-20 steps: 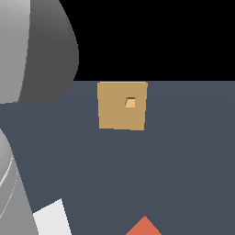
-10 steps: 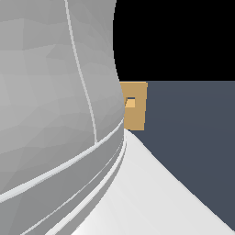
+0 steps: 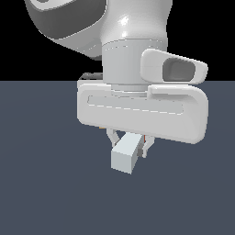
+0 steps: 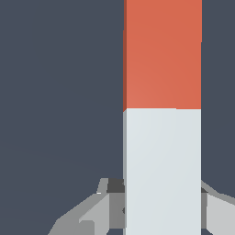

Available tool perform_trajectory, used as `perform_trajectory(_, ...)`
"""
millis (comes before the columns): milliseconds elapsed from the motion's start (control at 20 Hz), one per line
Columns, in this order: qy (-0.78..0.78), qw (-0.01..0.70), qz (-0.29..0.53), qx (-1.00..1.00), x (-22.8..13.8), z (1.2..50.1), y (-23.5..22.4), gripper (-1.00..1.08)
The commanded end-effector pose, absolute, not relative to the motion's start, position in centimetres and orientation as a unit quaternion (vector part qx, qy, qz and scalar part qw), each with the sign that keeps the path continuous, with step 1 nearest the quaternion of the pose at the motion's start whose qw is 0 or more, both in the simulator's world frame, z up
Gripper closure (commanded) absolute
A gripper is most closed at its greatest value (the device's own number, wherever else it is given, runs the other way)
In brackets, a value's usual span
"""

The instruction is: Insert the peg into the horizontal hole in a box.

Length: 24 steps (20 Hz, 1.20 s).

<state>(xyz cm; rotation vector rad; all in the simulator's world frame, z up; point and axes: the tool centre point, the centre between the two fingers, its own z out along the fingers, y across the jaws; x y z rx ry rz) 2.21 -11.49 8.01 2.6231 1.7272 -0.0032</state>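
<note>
My gripper hangs in the middle of the exterior view, shut on the peg. The peg's pale grey-white end points toward the camera, and only a sliver of its orange-red part shows behind the fingers. In the wrist view the peg runs straight out from the gripper, white half at the fingers and orange-red half farther out. It is lifted above the dark floor. The box is hidden in both views.
The dark grey-blue floor spreads around the hand. The wide white gripper body and the arm's wrist fill the upper middle of the exterior view and block what lies behind them.
The arm swept across the exterior view and its hand now sits in the middle, covering the tan box that showed before. The peg, earlier only an orange tip at the lower edge, now hangs in the gripper.
</note>
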Motion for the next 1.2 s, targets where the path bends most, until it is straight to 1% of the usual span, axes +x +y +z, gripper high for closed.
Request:
perform_trajectory(0,0.592,0.001,-0.001,0.806,2.9,9.3,-7.7,1.08)
perform_trajectory(200,0.636,0.001,0.0,0.772,3.0,10.7,-3.3,1.08)
perform_trajectory(400,0.657,0.0,0.0,0.754,2.9,11.3,-1.2,1.08)
perform_trajectory(1150,0.659,0.0,0.0,0.752,2.8,11.3,-1.0,1.08)
